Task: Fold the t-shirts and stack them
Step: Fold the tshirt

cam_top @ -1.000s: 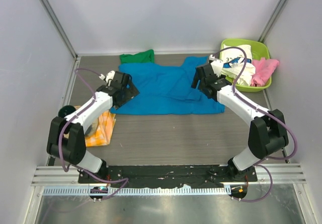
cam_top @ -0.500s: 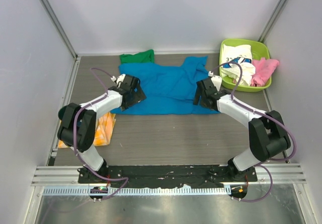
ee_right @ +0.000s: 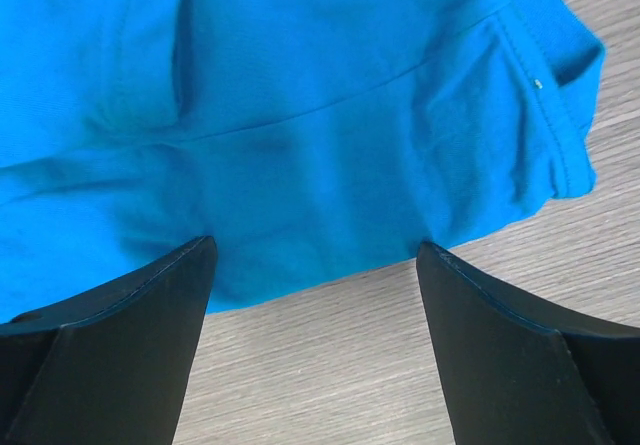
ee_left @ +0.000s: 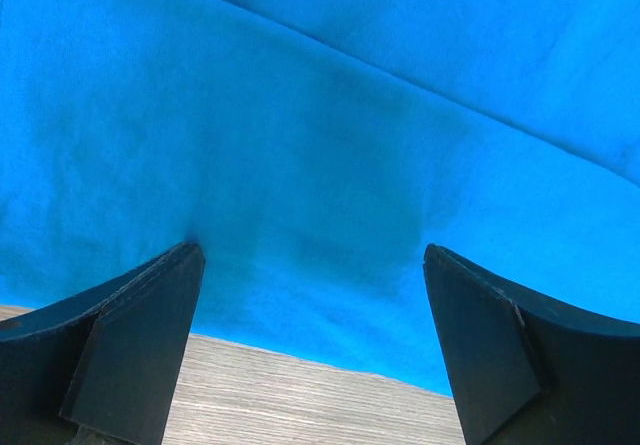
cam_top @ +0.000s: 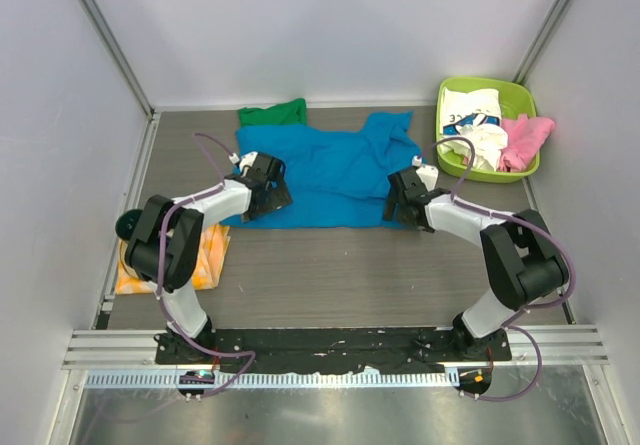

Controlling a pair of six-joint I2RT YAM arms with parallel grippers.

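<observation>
A plain bright blue cotton t-shirt [cam_top: 330, 170] lies spread across the middle of the grey wood-grain counter [cam_top: 340, 275], a little above centre in the top view. Its lower hem runs roughly level from left to right.

The left tool [cam_top: 272, 193] sits at the lower left corner of that shirt. In the left wrist view, the left tool [ee_left: 310, 255] has its two dark fingers [ee_left: 130, 335] spread wide, with nothing held between them. Blue cloth fills most of the frame, and a strip of bare counter shows along the bottom edge. Whether the tips press on the fabric cannot be told.

The right tool [cam_top: 400, 203] is at the shirt's lower right corner. In the right wrist view, the right tool [ee_right: 315, 247] also has its fingers [ee_right: 110, 355] wide apart and empty. The hem crosses between them, and a stitched corner of the shirt is in the upper right of that frame.

A plain green cotton t-shirt [cam_top: 272, 114] lies bunched just beyond the blue shirt's upper left edge, touching it. At the upper right of the top view, a lime-green plastic basin [cam_top: 522, 92] holds a white printed t-shirt [cam_top: 470, 105] and a pink t-shirt [cam_top: 525, 140] that hangs over its rim. A small orange-yellow checked cloth [cam_top: 205, 255] lies at the left edge of the counter, partly under the left arm.
</observation>
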